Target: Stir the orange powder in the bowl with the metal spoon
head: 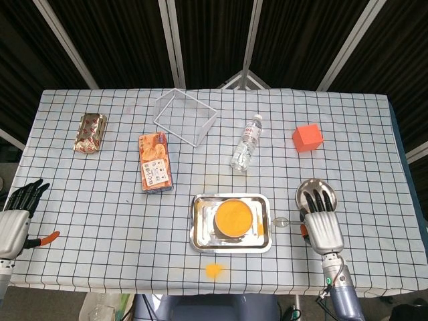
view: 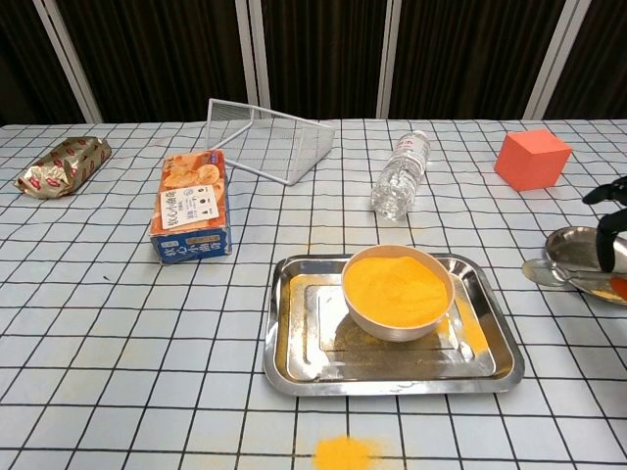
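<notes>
A white bowl [head: 234, 219] [view: 397, 291] heaped with orange powder stands in a steel tray [head: 200, 231] [view: 294, 333] near the table's front. My right hand [head: 322, 227] [view: 609, 235] is to the right of the tray and grips the handle of the metal spoon [head: 281, 221] [view: 542, 270]. The spoon's bowl points left toward the tray, lifted off the cloth and still short of the tray's rim. My left hand [head: 17, 214] is held above the table's front left corner with its fingers apart, holding nothing.
A round steel plate [head: 316, 194] [view: 578, 245] lies under my right hand's fingers. Spilled orange powder [head: 213, 269] [view: 341, 453] lies in front of the tray. Farther back are a water bottle [head: 247, 142], orange cube [head: 307, 138], cracker box [head: 154, 162], wire basket [head: 186, 117] and snack packet [head: 90, 132].
</notes>
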Tool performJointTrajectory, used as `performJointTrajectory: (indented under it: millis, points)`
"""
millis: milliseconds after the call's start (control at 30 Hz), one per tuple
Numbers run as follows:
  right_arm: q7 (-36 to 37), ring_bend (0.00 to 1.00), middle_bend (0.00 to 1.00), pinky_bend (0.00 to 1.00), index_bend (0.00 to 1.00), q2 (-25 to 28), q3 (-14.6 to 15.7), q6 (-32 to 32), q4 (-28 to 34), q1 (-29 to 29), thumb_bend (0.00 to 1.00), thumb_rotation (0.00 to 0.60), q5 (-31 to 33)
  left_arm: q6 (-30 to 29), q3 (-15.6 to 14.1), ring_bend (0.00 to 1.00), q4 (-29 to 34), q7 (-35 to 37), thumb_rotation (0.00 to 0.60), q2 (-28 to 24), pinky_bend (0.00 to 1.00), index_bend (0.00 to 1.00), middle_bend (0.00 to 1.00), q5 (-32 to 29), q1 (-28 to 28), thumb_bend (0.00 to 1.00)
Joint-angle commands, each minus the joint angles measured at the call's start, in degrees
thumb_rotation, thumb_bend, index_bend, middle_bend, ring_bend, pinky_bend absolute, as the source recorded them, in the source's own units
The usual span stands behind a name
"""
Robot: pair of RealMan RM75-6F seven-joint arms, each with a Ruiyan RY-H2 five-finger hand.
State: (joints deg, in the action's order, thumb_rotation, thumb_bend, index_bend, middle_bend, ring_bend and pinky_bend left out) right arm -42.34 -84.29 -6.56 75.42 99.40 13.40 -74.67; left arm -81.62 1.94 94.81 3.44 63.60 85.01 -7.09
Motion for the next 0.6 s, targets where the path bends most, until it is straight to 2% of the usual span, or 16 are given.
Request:
performJointTrajectory:
  millis: [33, 200, 433, 600]
  points:
    - [-6.8, 0.0, 0.14, 0.01, 0.61, -2.7, -0.3, -0.6, 2.1, 2.3, 0.49, 0.6, 2.2, 0.1, 0.0, 0.0, 0.0, 0.3, 0.6, -0.1, 0.0, 0.0, 0.0, -0.1, 0.0, 0.01]
    - [-12.6, 0.0, 0.15, 0.01, 0.61, -7.6, -0.6, -0.8, 1.5, 4.4, 0.49, 0.6, 4.5, 0.4, -0.1, 0.0, 0.2, 0.9, 0.6, -0.3, 0.0, 0.0, 0.0, -0.1, 0.0, 0.01]
    - [-18.5, 0.0, 0.15, 0.01, 0.61, -14.0, -2.6, -0.2, -1.4, 7.3, 0.49, 0.6, 8.2, 0.5, -0.3, 0.0, 0.3, 1.7, 0.6, -0.6, 0.0, 0.0, 0.0, 0.0, 0.0, 0.01]
    - [-20.5, 0.0, 0.15, 0.01, 0.61, -16.1, -3.5, 0.9, -2.8, 8.6, 0.49, 0.6, 9.8, 0.7, -0.3, 0.0, 0.3, 2.3, 0.6, -0.7, 0.0, 0.0, 0.0, 0.1, -0.1, 0.01]
